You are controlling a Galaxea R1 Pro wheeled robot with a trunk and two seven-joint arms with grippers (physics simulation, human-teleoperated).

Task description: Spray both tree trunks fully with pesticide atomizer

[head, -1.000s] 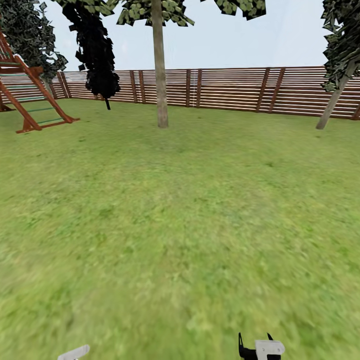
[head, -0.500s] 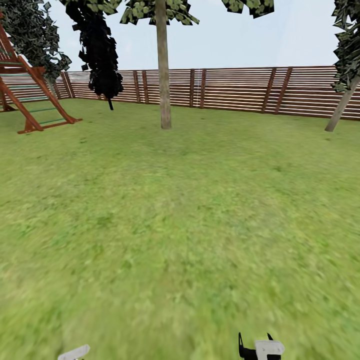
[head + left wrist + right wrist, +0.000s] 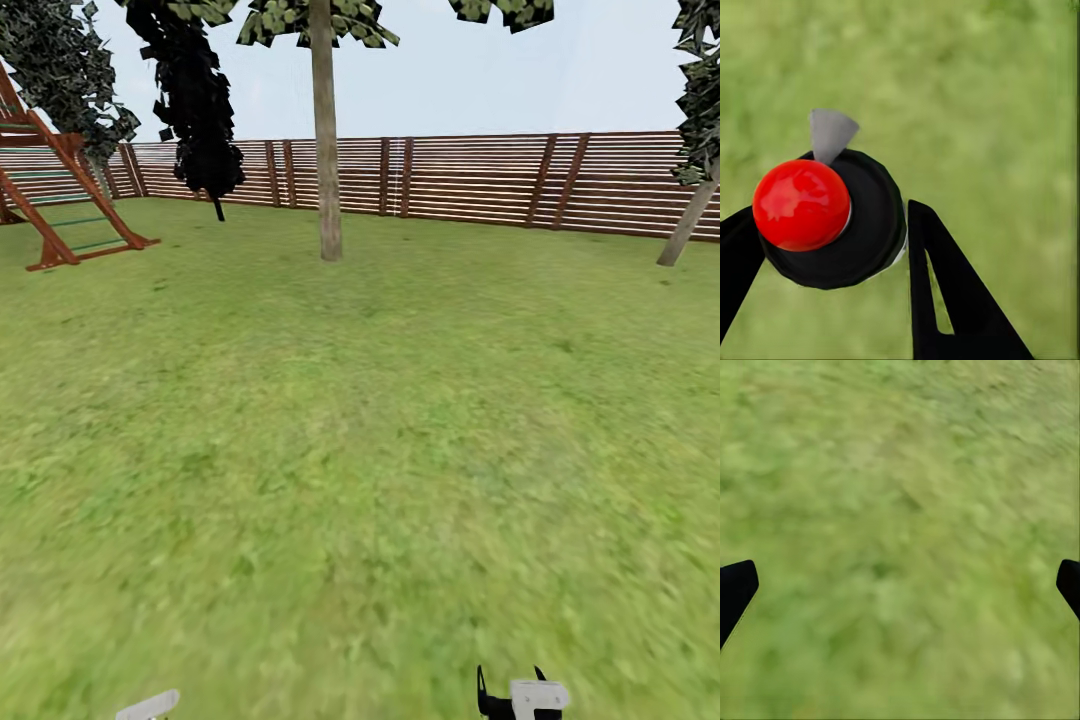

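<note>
- Garden lawn (image 3: 360, 450): green grass across most of the head view, from the lower edge up to the fence.
- Fence (image 3: 480, 180): brown horizontal slats, running across the upper part of the frame.
- Tree, upright trunk (image 3: 326, 140): upper centre, standing on the lawn in front of the fence.
- Second tree, leaning trunk (image 3: 688, 225): upper right edge.
- Black cypress (image 3: 195, 100): upper left.
- Wooden play frame (image 3: 60, 190): far upper left.
- Pesticide atomizer (image 3: 832, 217): black round body, red cap, grey nozzle, clamped between my left gripper's (image 3: 832, 255) fingers.
- My right gripper (image 3: 900, 585): spread wide, nothing between its black fingertips (image 3: 735, 589), above grass.
</note>
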